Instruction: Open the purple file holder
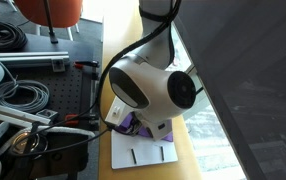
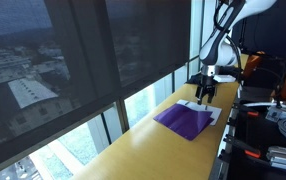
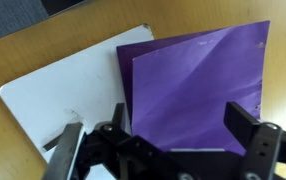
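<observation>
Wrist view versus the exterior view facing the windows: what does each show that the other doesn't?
Only the wrist view: a close look at the flap edge running down the purple file holder's face. Only the exterior view: the arm and the shaded windows. Both: the purple file holder lying flat, partly over a white board.
</observation>
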Robot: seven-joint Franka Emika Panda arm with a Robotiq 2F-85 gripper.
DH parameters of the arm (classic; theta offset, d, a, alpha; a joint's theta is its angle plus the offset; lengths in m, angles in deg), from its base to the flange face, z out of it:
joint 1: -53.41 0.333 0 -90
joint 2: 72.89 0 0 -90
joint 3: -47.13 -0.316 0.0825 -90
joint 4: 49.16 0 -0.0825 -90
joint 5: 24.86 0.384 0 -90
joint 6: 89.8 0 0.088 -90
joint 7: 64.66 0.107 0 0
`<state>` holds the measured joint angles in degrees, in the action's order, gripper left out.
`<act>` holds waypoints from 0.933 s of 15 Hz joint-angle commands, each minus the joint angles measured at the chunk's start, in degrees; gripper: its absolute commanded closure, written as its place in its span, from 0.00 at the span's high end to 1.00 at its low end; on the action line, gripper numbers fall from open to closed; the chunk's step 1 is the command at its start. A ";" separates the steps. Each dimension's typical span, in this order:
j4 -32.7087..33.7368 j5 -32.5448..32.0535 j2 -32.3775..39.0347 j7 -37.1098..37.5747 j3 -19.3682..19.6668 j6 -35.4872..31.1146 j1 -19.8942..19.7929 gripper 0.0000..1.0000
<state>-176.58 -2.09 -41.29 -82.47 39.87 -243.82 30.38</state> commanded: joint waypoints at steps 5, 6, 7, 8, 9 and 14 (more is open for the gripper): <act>0.28 2.67 1.22 -3.89 -1.78 5.11 -1.19 1.00; 0.03 2.35 1.06 -3.64 -1.53 4.93 -0.83 1.00; -0.24 1.81 0.83 -3.14 -1.02 4.82 -0.35 1.00; -0.40 1.39 0.42 -2.92 -0.62 4.99 -0.16 1.00; -0.42 0.83 0.10 -2.38 0.02 4.88 0.23 1.00; -0.34 -0.41 0.60 -2.29 2.53 4.09 0.67 1.00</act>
<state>-176.71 -1.16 -40.18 -84.91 40.66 -240.17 30.39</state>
